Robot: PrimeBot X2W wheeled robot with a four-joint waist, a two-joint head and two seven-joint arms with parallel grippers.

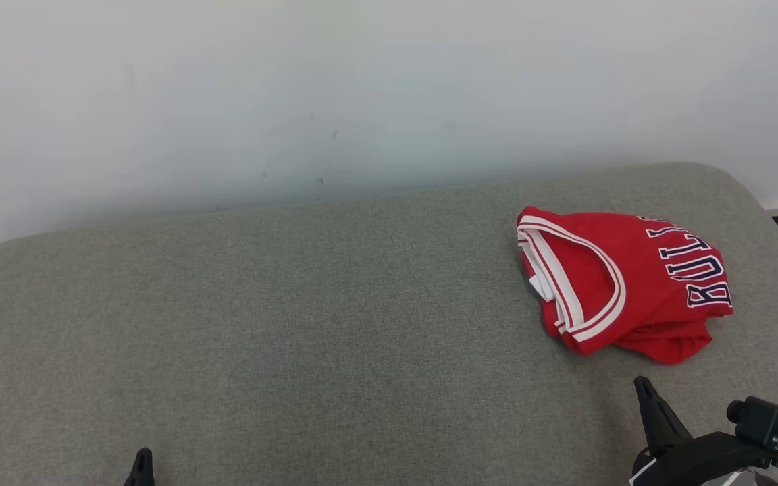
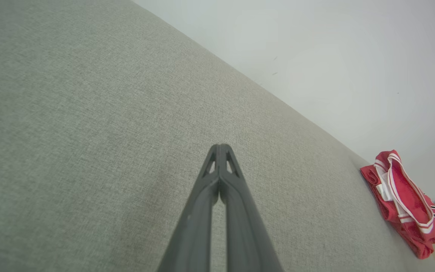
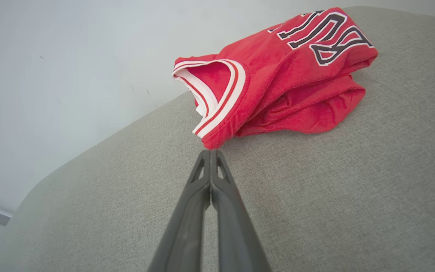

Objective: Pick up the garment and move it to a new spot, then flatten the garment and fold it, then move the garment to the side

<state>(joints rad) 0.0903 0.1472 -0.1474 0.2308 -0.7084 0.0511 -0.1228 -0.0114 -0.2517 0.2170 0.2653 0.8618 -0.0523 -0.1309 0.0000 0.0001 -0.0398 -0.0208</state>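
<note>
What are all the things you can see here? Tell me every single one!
jersey: one, red with white trim and dark letters, a folded bundle on the right part of the cushion
cushion: one, grey-green fabric, wide, under the jersey
wall: one, white, behind the cushion
left gripper: one, dark, shut, over bare cushion at the lower left, holding nothing
right gripper: one, dark, shut, at the lower right, pointing at the jersey's near corner, holding nothing
wrist camera: one, black, on the right arm
</note>
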